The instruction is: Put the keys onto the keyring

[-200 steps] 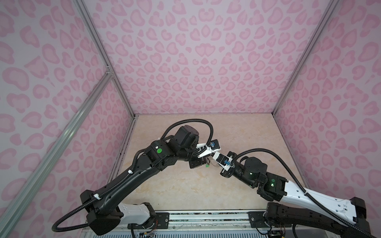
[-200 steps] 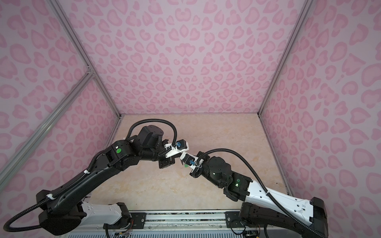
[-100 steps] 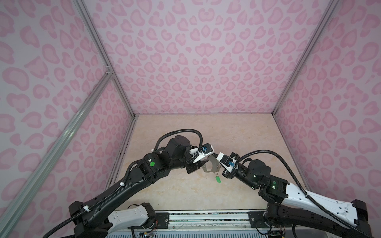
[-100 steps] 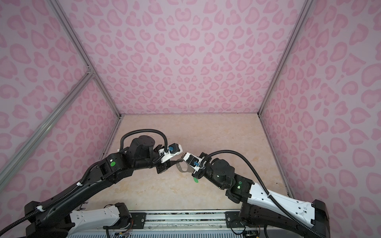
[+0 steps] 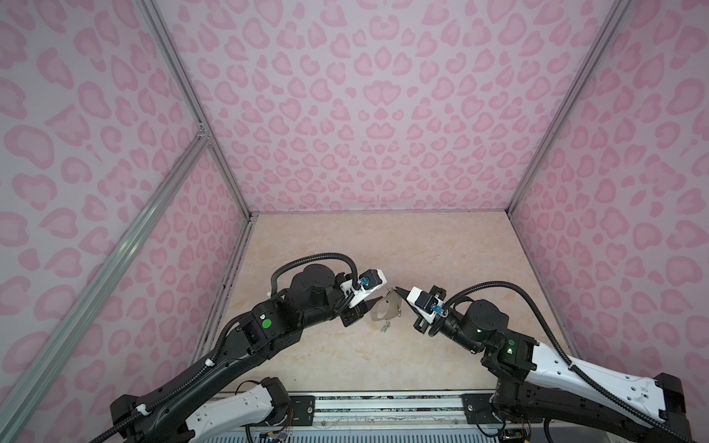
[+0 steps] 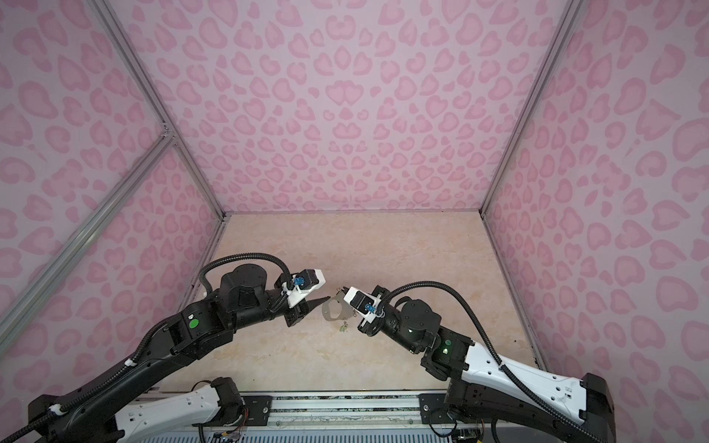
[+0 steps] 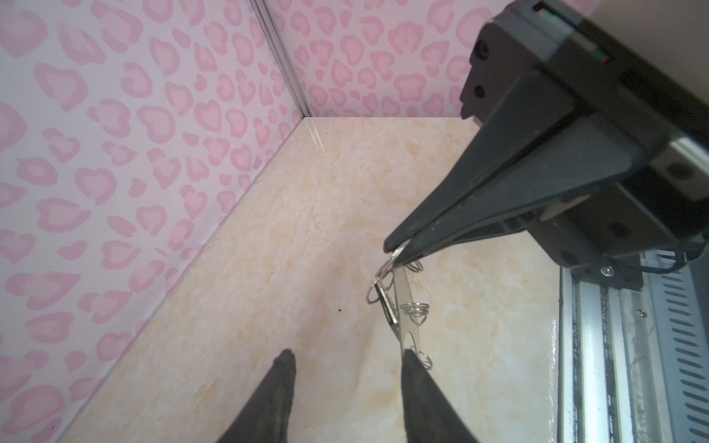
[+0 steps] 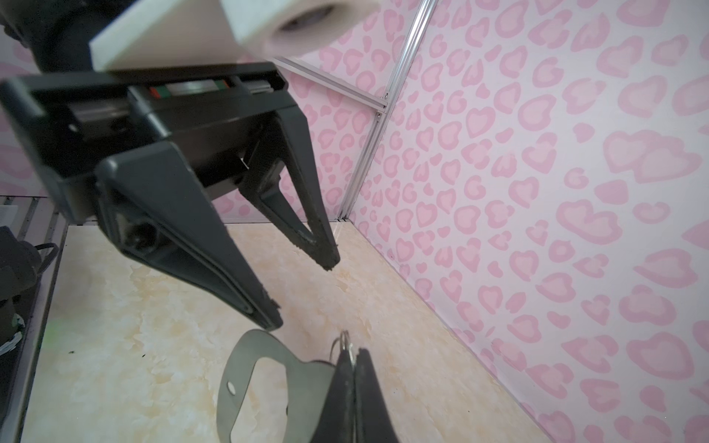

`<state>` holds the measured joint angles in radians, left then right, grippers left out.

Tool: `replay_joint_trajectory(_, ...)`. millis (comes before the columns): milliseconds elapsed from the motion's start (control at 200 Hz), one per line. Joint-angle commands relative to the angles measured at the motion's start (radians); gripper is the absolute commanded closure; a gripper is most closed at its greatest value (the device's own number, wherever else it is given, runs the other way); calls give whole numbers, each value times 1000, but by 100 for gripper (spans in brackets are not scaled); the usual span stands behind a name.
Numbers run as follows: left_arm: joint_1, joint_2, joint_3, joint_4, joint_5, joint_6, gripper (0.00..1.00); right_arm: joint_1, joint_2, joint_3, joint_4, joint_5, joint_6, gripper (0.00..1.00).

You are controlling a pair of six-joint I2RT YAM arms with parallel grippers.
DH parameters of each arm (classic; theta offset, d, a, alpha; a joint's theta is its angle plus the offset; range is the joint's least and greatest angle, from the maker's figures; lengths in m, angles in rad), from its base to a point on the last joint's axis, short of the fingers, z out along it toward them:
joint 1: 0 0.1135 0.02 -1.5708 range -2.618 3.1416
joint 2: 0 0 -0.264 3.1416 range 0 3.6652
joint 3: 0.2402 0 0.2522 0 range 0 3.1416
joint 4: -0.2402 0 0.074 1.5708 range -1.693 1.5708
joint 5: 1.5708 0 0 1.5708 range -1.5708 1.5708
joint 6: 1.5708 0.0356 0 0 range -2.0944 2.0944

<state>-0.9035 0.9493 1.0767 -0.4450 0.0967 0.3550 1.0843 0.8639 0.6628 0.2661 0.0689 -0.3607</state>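
The right jaws are pressed together on the keyring [image 8: 241, 353], pinching its straight edge so that one wire ring [image 8: 343, 341] pokes out just past their tips. The keyring [image 7: 404, 303] hangs from that grip, clear of the tabletop [image 5: 345, 245], probably so its small rings stay free and reachable from the other side.

The left jaws stand apart and hold nothing. They point at the right jaws, with the keyring between the two pairs. One left tip sits at the keyring's curved rim, touching or just beside it, I cannot tell which. The other tip is off in open air.

A silver key [image 7: 383, 303] dangles from a ring just below the right jaws' tips, so by my reading one key is already on. In both top views a green tag [image 5: 383, 328] shows just under the keyring [image 6: 332, 316]. Whether it belongs to that key is too small to tell. I cannot find a black tag.
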Motion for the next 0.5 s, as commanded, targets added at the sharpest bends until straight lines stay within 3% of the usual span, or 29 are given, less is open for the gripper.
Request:
replay_joint_trajectory(0, 2, -14, -10, 32, -16, 24, 52, 0, 4, -8, 46, -13, 6, 100)
replay_joint_trajectory(495, 3, 66, -45, 54, 85, 29, 53, -1, 14, -27, 101, -4, 19, 100)
